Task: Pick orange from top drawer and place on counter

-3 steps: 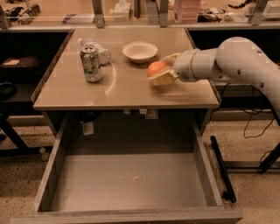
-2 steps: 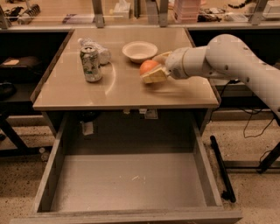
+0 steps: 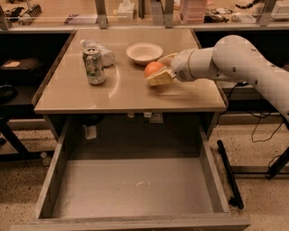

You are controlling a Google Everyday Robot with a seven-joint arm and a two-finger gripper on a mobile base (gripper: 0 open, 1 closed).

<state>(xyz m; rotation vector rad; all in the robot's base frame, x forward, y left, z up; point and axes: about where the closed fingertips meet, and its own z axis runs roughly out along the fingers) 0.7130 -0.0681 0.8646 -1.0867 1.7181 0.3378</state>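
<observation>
The orange [image 3: 152,68] rests against my gripper's fingers on the beige counter [image 3: 126,92], in front of the white bowl [image 3: 144,53]. The gripper reaches in from the right on a white arm and is opening at the orange, with one yellowish finger [image 3: 159,79] against it. The top drawer [image 3: 135,191] stands pulled open below the counter, and its grey floor holds nothing.
A soda can [image 3: 94,66] stands on the counter's left part, with a crumpled plastic bottle [image 3: 101,52] behind it. A cluttered bench [image 3: 135,13] runs along the back. Black frame parts and cables lie on the floor at the right [image 3: 230,173].
My gripper has moved the orange slightly leftward on the counter, still just in front of the bowl.
</observation>
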